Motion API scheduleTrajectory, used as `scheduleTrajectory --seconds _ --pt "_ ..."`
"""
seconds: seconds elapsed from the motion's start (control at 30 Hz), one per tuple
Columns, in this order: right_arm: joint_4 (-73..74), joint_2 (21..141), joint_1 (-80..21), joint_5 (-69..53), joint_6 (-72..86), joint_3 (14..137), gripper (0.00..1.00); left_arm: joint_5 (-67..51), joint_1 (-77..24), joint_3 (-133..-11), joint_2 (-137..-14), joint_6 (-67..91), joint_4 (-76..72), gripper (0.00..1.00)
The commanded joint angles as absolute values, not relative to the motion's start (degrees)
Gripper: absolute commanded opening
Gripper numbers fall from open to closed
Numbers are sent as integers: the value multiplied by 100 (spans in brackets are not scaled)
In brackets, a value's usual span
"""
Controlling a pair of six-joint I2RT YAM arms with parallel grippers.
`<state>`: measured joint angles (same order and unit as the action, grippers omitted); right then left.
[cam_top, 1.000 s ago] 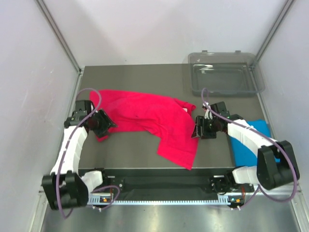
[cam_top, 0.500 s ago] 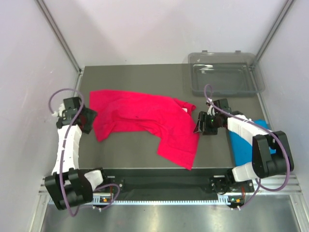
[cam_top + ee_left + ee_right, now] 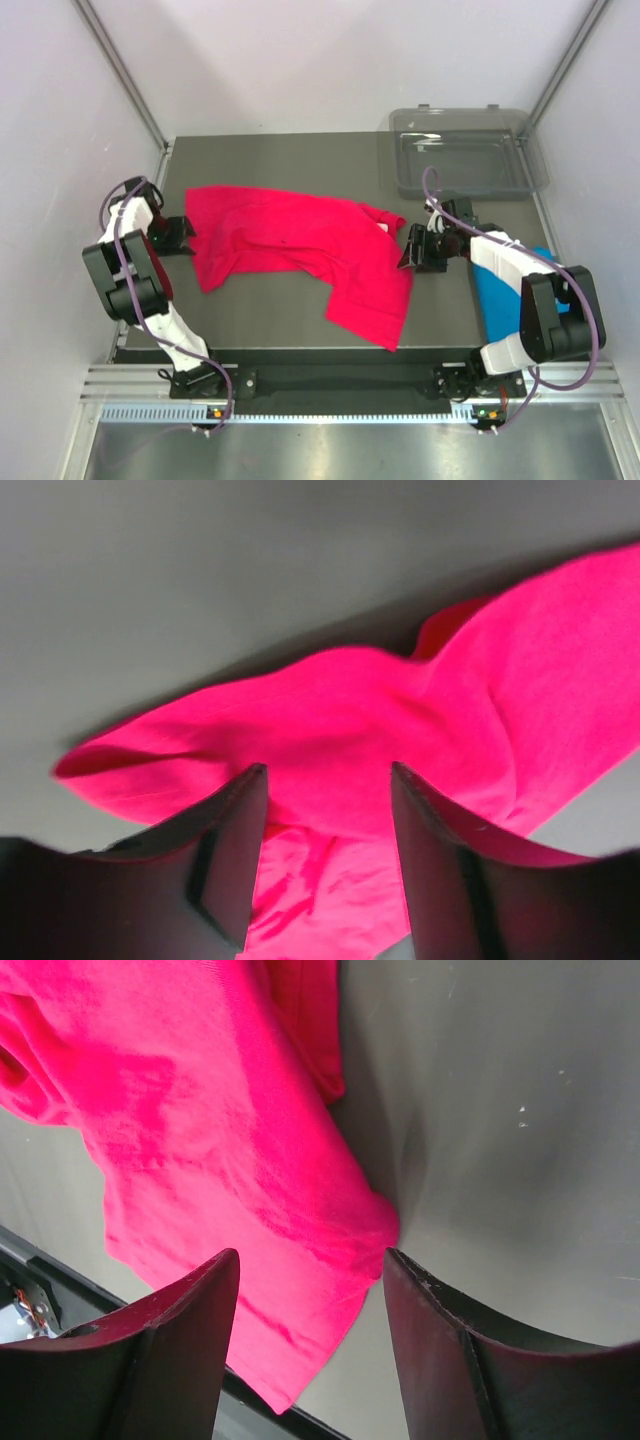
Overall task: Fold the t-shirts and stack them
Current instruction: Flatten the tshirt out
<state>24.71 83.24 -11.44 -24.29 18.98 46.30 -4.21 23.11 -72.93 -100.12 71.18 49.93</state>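
While the left arm (image 3: 128, 275) and right arm (image 3: 500, 256) flank the crimson shirt (image 3: 300, 245), both jaws gape empty.

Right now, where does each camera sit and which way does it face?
Top external: above and behind the bases, looking down on the table; left arm and right arm both show.
Left wrist: on the left arm, looking past the open left tool at the crimson-pink t-shirt's edge; both its fingers show.
Right wrist: on the right arm, looking past the open right tool at that t-shirt's other end and bare table; both fingers show.
Shared: all three show the crimson-pink t-shirt.
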Motion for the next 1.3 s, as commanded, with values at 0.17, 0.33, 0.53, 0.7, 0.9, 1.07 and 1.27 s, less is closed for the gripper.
scheduleTrajectory --seconds 0.17,0.33,0.53,0.7,0.9,1.07,1.27 --pt "2294 8367 -853 -2636 1687 4834 59 -589 2329 -7778 -10362 7524 5941 44" --pt "2285 8376 -721 -2707 1670 4808 59 -439 2303 -7506 -10240 7471 6082 50" --pt "2233 8455 -694 -2760 1687 4834 59 -624 2198 -7304 -10528 7357 5854 54" --pt "2206 8455 -686 -2795 1705 4816 58 -685 2180 -7216 -10687 7260 5616 54" --pt "2206 8376 -677 -2795 1714 4720 57 -440 2188 -7049 -10556 7321 5757 52" --pt "2215 8323 -694 -2795 1723 4545 56 -404 2188 -6961 -10433 7313 5783 44" --pt "2320 8183 -878 -2673 1767 4281 48 -308 2180 -6926 -10213 7260 5731 5"
